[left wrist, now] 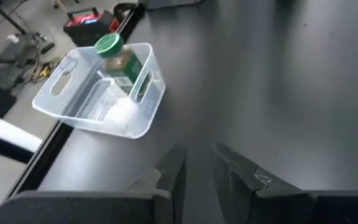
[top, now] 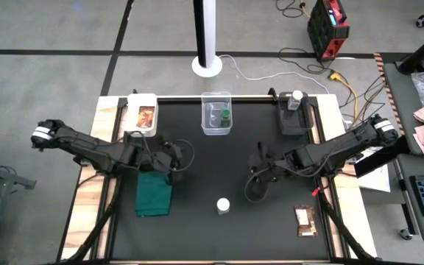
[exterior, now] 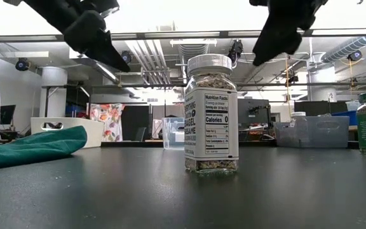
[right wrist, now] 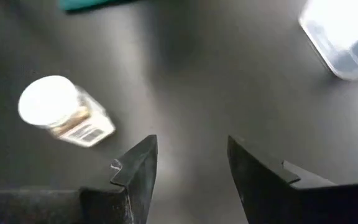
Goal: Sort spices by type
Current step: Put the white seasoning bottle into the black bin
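On the dark bench a white-lidded jar stands alone near the front; the right claw hovers spread and empty, the left claw nearly pressed together, also empty.

1 white-lidded jar stood near the table's front middle. Behind it, at the back edge, a box held another jar. A cloth lay left, a packet front right.
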